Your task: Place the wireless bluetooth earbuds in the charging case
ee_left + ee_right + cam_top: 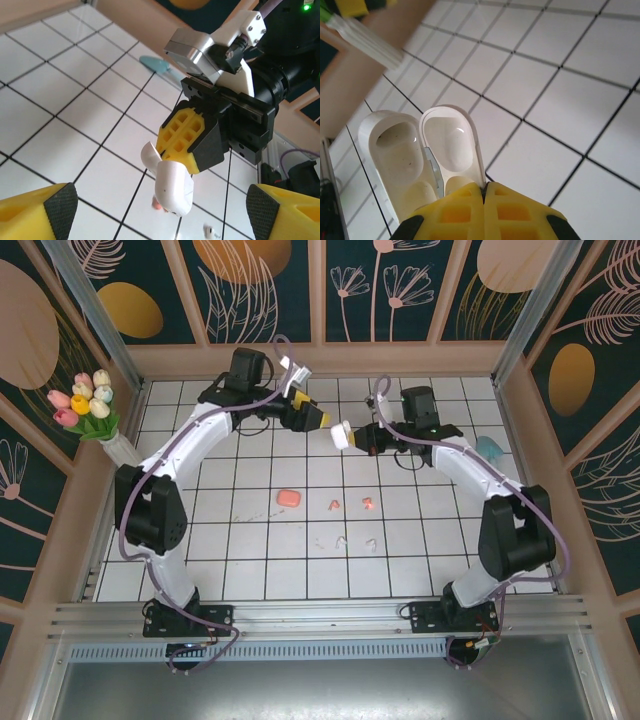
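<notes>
Right gripper (485, 192) pinched on open charging case (395, 150), seemingly by lid (452, 145); left gripper (161, 212) spread.

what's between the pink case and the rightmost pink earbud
The other pink earbud, apart from both the pink case and the rightmost pink earbud; the top view shows it.

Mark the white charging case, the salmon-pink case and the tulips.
white charging case (175, 192), left wrist view, rounded outer shell.
salmon-pink case (288, 497), top external view, top face.
tulips (82, 400), top external view, blooms.
</notes>
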Available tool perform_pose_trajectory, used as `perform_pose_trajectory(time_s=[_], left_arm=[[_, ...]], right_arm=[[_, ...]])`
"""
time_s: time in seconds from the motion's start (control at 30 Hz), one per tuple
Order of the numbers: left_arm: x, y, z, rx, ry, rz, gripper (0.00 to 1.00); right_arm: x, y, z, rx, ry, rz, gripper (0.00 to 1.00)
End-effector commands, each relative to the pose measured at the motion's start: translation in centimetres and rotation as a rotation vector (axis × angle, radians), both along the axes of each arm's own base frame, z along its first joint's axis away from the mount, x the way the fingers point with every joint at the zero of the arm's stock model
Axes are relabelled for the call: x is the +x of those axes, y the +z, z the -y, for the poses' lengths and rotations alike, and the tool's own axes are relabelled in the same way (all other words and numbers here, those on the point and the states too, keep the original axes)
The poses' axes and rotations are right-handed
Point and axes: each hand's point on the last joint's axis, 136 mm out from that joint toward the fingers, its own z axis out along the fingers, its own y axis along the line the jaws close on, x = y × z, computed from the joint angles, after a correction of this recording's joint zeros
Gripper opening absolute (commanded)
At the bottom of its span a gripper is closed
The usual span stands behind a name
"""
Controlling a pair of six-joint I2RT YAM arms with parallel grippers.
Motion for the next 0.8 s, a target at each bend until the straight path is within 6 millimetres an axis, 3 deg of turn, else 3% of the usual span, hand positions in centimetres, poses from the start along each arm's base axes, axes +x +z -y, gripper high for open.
perform_pose_trajectory(time_s=[0.0,0.37,0.77], left_arm=[[-1.3,-1.7,-0.2,0.058,-0.069,-0.056,0.88],[-3.1,-5.7,-0.3,0.092,-0.148,-0.171,0.82],[-4.5,-7.9,0.2,0.095,-0.188,-0.224,0.75]], right_arm=[[-0.9,-1.1,-0.2,-0.065,0.069,-0.008,0.00],[-1.9,-3.4,-2.5,-0.111,0.148,-0.058,0.00],[-2.0,-2.7,-3.8,-0.091,0.181,-0.046,0.00]])
